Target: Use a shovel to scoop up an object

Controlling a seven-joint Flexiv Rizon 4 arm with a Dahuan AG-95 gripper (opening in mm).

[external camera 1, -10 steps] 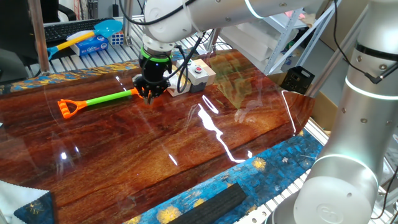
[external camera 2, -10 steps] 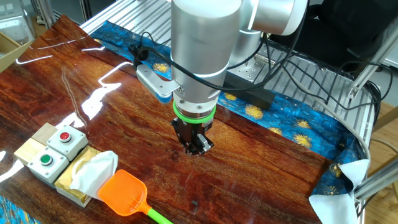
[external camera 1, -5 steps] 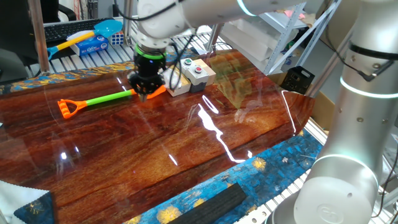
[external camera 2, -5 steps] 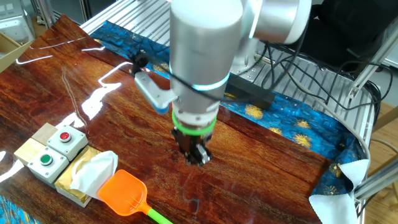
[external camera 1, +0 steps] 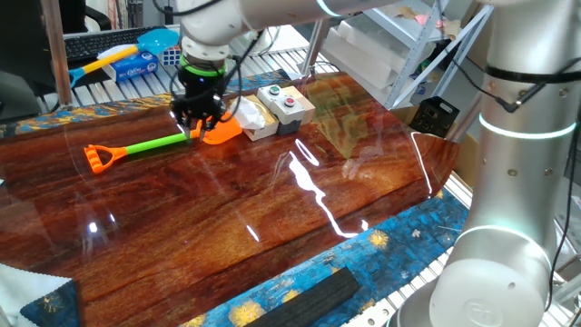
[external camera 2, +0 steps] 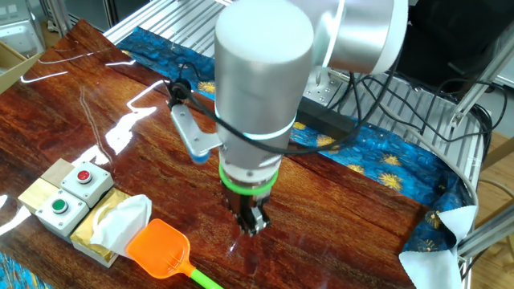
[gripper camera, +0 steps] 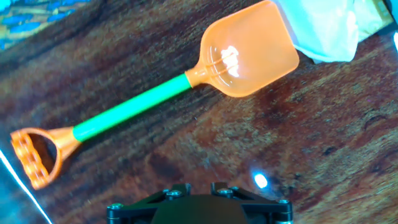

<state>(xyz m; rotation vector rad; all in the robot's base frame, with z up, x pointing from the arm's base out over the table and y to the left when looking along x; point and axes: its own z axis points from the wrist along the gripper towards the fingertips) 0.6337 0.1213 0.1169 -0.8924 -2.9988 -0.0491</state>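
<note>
One hand (external camera 2: 253,221) hangs over the glossy table (external camera 1: 272,218), pointing down; its fingers are slightly apart. One shovel (gripper camera: 155,93) lies flat on the wood, its blade tip touching the white tissue of one tan box (external camera 2: 100,233). Beyond sit two grey button boxes (external camera 2: 72,193) — one button each, red and green.

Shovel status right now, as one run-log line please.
orange-and-green plastic toy shovel: flat on wooden table, not held | blade against tan tissue box | gripper: above bare table beside shovel, holding nothing | scoop: not begun
</note>
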